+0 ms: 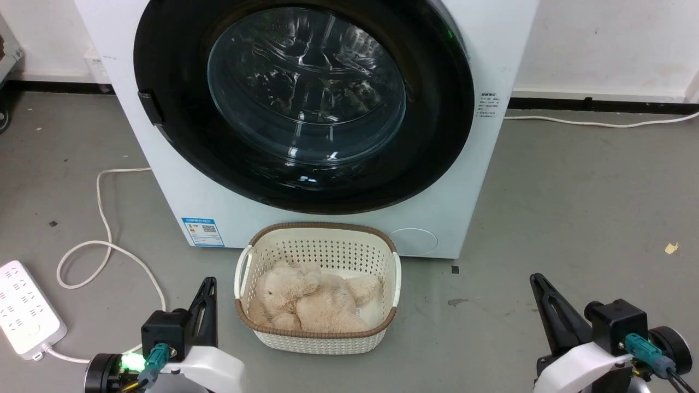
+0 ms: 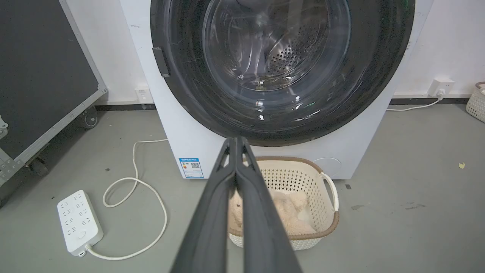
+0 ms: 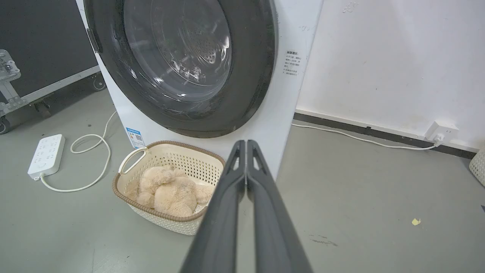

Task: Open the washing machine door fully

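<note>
The white washing machine (image 1: 180, 185) stands straight ahead, its blue label (image 1: 202, 232) low on the front. Its round washing machine door (image 1: 175, 142), glossy black rim around a bulging glass window, lies flat against the front, shut, with a small black handle tab (image 1: 150, 108) on its left edge. The door (image 2: 182, 94) tops the left wrist view, and the door (image 3: 250, 83) tops the right wrist view too. My left gripper (image 1: 209, 281) sits low at the left, shut and empty, far below the door. My right gripper (image 1: 535, 278) sits low at the right, also shut and empty.
A cream perforated basket (image 1: 322, 245) holding a beige plush toy (image 1: 311, 300) stands on the floor just before the machine, between my grippers. A white power strip (image 1: 24, 314) and looped cable (image 1: 104, 245) lie at the left. A dark wheeled case (image 2: 41, 76) stands left of the machine.
</note>
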Controlling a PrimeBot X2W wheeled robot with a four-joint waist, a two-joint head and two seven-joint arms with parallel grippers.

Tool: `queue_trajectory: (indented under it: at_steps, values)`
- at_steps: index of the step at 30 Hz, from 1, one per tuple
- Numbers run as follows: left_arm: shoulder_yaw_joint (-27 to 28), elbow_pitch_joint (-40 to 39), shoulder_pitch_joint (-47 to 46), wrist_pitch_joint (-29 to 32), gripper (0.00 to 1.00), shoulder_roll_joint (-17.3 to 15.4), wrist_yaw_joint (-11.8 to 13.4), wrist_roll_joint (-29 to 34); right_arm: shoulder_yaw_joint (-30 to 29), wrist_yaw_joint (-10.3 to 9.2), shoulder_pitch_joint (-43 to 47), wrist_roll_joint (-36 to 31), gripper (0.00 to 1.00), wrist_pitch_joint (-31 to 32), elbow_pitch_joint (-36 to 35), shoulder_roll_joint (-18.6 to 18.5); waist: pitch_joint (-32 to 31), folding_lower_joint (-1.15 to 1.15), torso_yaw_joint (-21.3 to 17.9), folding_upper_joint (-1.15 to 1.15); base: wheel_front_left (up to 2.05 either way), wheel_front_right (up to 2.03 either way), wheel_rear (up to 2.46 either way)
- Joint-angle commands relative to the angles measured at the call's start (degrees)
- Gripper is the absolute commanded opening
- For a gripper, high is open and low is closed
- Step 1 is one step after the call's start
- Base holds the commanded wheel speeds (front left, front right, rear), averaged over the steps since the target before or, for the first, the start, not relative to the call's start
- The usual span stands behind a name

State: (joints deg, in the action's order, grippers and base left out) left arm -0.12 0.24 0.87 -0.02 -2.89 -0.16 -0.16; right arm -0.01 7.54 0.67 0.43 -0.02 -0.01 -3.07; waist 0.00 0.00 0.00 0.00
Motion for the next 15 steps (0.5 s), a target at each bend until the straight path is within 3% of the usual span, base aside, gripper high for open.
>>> queue_trajectory:
  at_steps: [1,15]
  values:
    - [0.12,-0.24,-0.87,0.02,0.0,0.02,0.16,0.16,0.01,-0.05,-0.67,-0.43,0.0,0.02,0.01,0.19,0.0,0.0,0.0,0.0,0.0,0.0,0.0]
    - [0.12,-0.24,-0.87,0.02,0.0,0.02,0.16,0.16,0.01,-0.05,-0.67,-0.43,0.0,0.02,0.01,0.19,0.0,0.0,0.0,0.0,0.0,0.0,0.0]
